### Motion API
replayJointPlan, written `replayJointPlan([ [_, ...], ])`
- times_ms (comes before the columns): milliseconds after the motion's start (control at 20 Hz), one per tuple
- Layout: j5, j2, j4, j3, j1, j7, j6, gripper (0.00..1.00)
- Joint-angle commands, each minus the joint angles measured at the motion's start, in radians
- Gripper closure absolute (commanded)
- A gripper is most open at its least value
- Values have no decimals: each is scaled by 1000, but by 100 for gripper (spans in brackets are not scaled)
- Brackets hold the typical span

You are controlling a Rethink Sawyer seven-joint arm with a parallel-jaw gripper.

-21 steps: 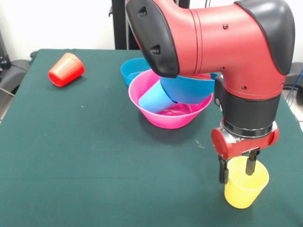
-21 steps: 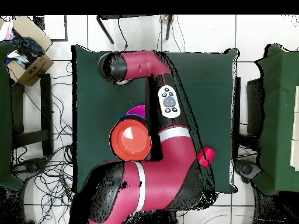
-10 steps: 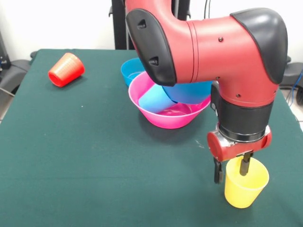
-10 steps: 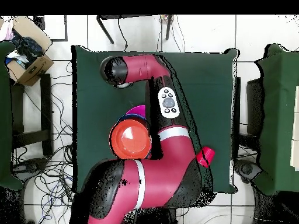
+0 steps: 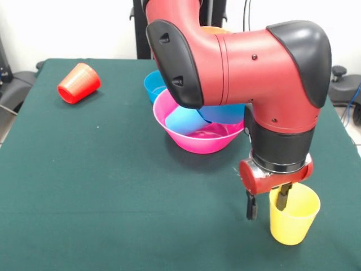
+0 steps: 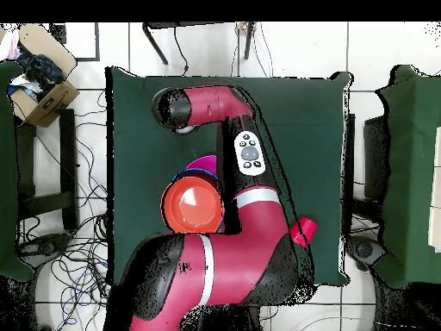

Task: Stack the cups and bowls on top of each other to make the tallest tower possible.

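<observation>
Now tool (image 5: 268, 202) sits spread astride the near-side rim of the upright yellow cup (image 5: 293, 215) at the worktop's (image 5: 113, 186) front corner, one finger inside, so an off-centre squeeze could tip the cup over.

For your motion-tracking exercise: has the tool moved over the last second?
Yes. In the front view the tool has shifted left, toward the pink bowl, straddling the yellow cup's left rim.

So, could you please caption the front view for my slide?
Gripper straddles the upright yellow cup's rim, beside the pink bowl.
</observation>
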Motion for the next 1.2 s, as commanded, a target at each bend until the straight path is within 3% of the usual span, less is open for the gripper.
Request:
replayJointPlan([
  [50, 3, 26, 45, -12, 16, 143, -87, 0],
  [350, 10, 51, 26, -4, 17, 129, -107, 0],
  [400, 7, 52, 22, -7, 21, 111, -103, 100],
  [550, -20, 42, -15, -30, 46, 72, -47, 100],
  [600, -41, 26, -30, -33, 58, 13, -15, 100],
  [750, 3, -50, 25, -37, 55, 46, 16, 100],
  [1000, 21, -93, 40, -55, 69, 51, 85, 100],
  [1200, 55, -180, 101, -37, 48, -1, 166, 100],
])
